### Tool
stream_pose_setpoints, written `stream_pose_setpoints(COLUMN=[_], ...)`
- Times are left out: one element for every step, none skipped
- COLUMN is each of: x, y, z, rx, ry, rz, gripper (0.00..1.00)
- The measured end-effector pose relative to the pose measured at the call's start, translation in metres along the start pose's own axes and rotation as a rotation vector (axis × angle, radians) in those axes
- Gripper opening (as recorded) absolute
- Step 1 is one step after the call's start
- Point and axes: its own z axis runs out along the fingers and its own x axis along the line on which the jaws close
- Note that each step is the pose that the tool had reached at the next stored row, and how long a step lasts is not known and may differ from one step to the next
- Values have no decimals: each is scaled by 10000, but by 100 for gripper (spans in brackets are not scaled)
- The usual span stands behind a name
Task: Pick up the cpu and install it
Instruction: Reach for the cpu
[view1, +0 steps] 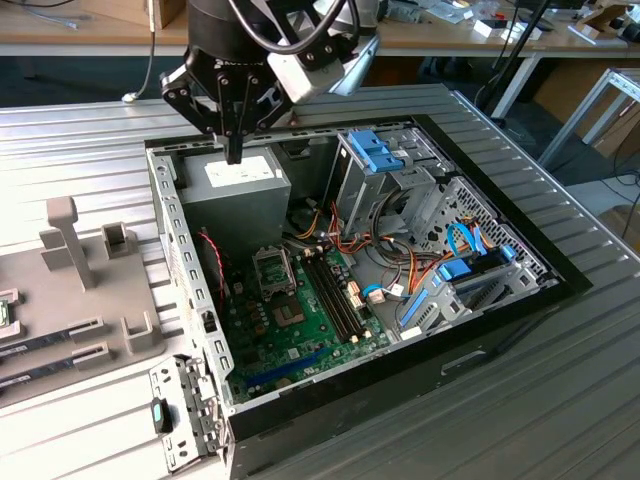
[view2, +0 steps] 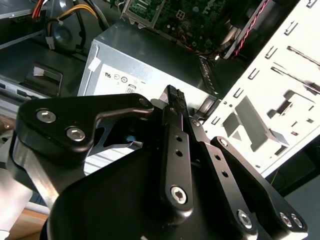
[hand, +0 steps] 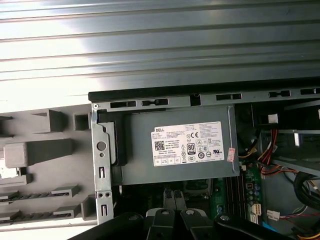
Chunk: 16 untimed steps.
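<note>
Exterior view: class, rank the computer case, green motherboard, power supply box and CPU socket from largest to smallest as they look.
1. computer case
2. green motherboard, though cables hide part of it
3. power supply box, not far behind the board
4. CPU socket, clearly smallest

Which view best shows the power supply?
First wrist view: the power supply shows its whole labelled top. The exterior view has it slanted under the hand; the second wrist view has the hand covering part.
</note>
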Motion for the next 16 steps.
stream_pose_setpoints(x=[4,8,10,15,17,19,22,24,29,32,34,35,38,40,41,43], y=[0,-1,-1,-1,-1,-1,-2,-2,-2,-2,-2,-3,-3,-3,-3,-3], z=[0,0,0,0,0,-1,-1,0,-1,-1,-1,-1,-1,-1,-1,-1], rx=[0,0,0,0,0,1,0,0,0,1,0,0,0,0,-1,0], ry=[0,0,0,0,0,0,0,0,0,0,0,0,0,0,0,0], rz=[0,0,0,0,0,0,0,0,-1,0,0,0,0,0,0,0], gripper=[11,11,11,11,11,11,11,11,11,11,11,11,11,11,11,11])
